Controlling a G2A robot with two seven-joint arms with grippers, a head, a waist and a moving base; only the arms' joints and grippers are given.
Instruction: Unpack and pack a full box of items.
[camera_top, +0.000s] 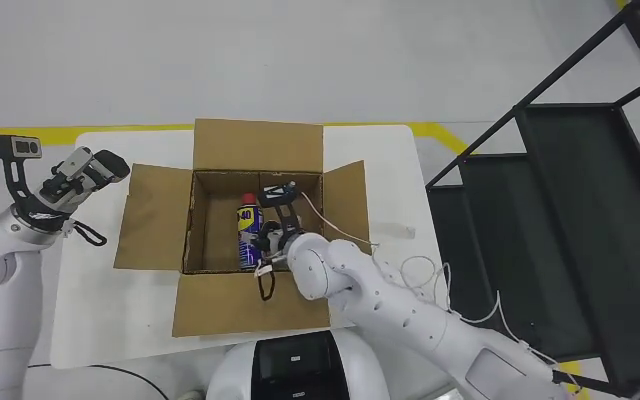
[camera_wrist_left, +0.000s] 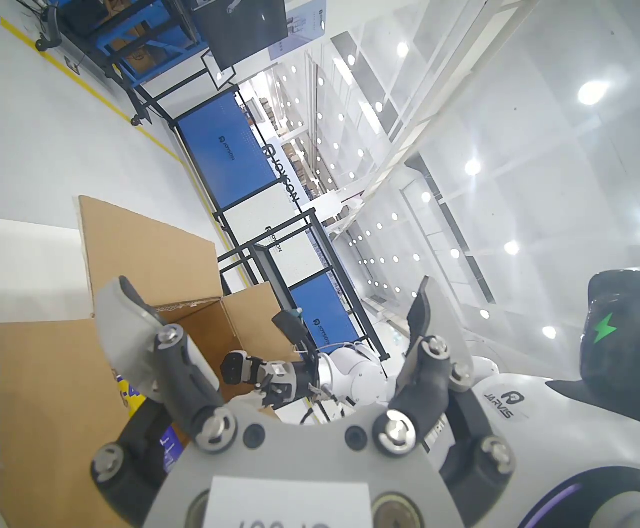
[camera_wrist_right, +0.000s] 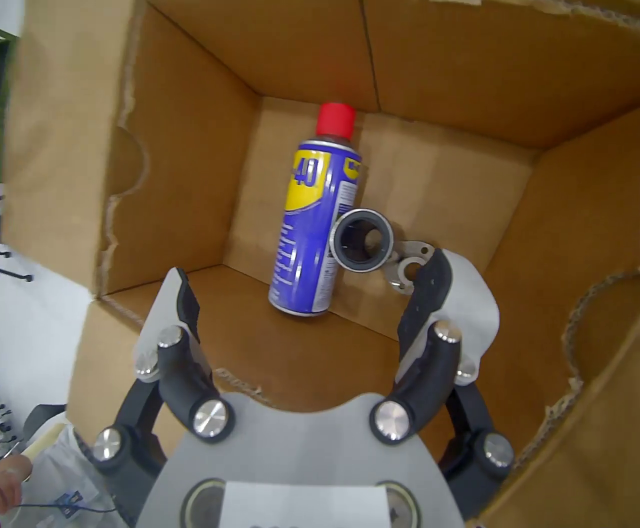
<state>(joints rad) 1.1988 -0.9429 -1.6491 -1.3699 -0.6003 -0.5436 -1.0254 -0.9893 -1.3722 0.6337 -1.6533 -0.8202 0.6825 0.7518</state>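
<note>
Cardboard box (camera_top: 258, 148), flaps splayed, on white surface (camera_top: 385, 150); inside, cylindrical blue-and-yellow spray can (camera_wrist_right: 315, 220), red cap, just beside a flanged metal ring (camera_wrist_right: 362, 240). Right gripper (camera_wrist_right: 308, 272) down inside box, fingers spread, empty. Left gripper (camera_wrist_left: 272, 287) off beside box, fingers likewise spread.

I work in a large industrial hall: a pale sealed floor (camera_top: 300, 50) with a yellow line (camera_top: 435, 128) at my twelve o'clock, a black steel rack (camera_top: 540, 200) at three o'clock, blue partition panels (camera_wrist_left: 220, 150) on black frames, and rows of round ceiling lights (camera_wrist_left: 591, 93) high overhead.
</note>
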